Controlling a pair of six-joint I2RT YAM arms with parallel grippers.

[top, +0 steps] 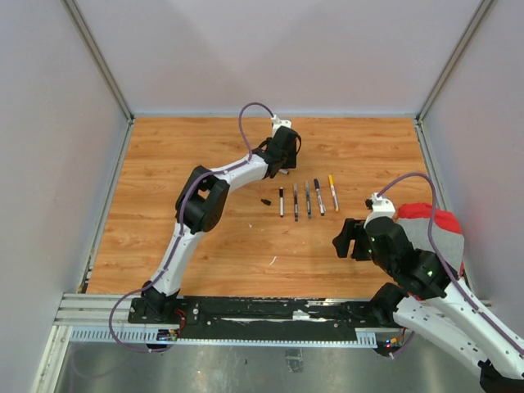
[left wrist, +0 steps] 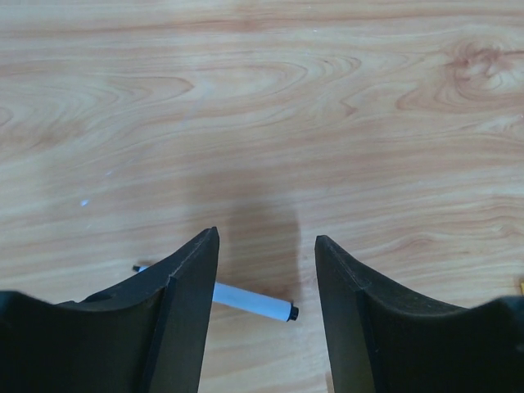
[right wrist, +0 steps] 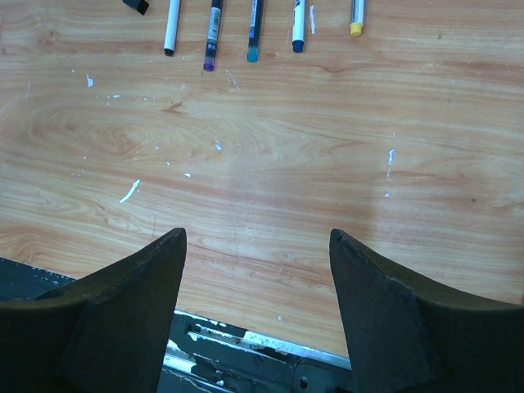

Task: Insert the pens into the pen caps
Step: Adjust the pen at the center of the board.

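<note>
Several pens (top: pixel 308 199) lie side by side in a row at the table's middle, with a loose black pen cap (top: pixel 265 201) just left of them. The right wrist view shows the same row of pens (right wrist: pixel 213 33) along its top edge, coloured ends toward me, and the black pen cap (right wrist: pixel 136 5) at the top left. Another white pen (left wrist: pixel 250 301) lies on the wood below my left gripper (left wrist: pixel 267 241), partly hidden by the left finger. That gripper is open and holds nothing. My right gripper (right wrist: pixel 258 237) hangs open and empty near the front edge, short of the row.
A red and grey cloth (top: pixel 430 225) lies at the right wall beside the right arm. A black and metal rail (right wrist: pixel 246 348) runs along the near table edge. Grey walls (top: pixel 49 164) close in the wooden table (top: pixel 164 164) on three sides.
</note>
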